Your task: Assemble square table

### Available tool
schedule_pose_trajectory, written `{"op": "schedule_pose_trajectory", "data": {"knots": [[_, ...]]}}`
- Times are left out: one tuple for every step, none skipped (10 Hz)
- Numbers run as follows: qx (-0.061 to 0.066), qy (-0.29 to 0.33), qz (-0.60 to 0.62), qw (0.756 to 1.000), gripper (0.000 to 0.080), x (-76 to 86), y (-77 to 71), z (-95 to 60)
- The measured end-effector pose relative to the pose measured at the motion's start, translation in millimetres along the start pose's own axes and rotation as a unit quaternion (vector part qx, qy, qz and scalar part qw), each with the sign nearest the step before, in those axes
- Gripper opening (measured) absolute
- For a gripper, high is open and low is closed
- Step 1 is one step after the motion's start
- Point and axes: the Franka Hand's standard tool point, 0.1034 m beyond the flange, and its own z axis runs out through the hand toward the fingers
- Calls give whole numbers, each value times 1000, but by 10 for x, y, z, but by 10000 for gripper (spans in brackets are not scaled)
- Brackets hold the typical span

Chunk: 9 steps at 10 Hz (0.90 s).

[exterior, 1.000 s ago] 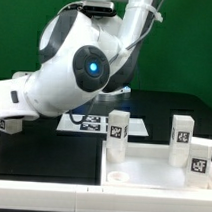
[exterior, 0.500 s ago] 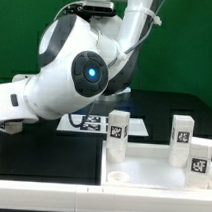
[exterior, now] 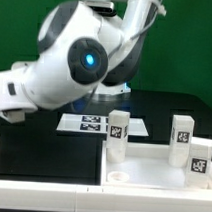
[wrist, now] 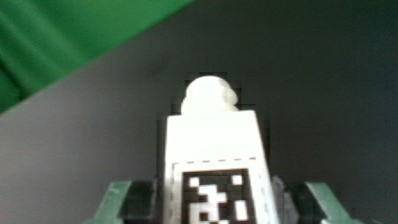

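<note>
A white robot arm (exterior: 71,67) fills the upper part of the exterior view, reaching down toward that view's left edge, where its gripper passes out of frame. In the wrist view, the gripper (wrist: 219,205) straddles a short white table leg (wrist: 217,150) bearing a black-and-white tag. One green finger (wrist: 125,203) stands on each side of the leg, close against its flanks. The fingers press on the leg and hold it. The leg's rounded end points away from the camera, over dark tabletop.

In the exterior view, the square tabletop (exterior: 156,166) lies flat at the lower right of that view, its raised rim visible and a round hole near its closest corner. Three more tagged legs stand upright: one (exterior: 117,126) just behind the top's left rim, two (exterior: 181,131) (exterior: 201,156) toward the right edge. The marker board (exterior: 91,122) lies flat on the black table (exterior: 42,156), beside the left leg. Bare black surface stretches between the tabletop and the exterior view's left edge.
</note>
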Motion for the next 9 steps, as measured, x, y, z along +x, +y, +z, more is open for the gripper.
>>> {"op": "schedule_pose_trajectory", "data": {"knots": [[28,50,9,998,281,-90,98,-241],[24,87,21,996,281,-216,235,-382],[13,120,28,992,281,-243,311,-375],[11,141,24,990,282,-229,300,-352],[6,176,23,984,282,-223,335,-375],[10,202,36,979,282,-231,315,-421],[16,226,46,973,282,-170,186,-666],[35,254,75,964,282,-111,55,-968],[45,291,106,950,282,-50,-22,-1334]]}}
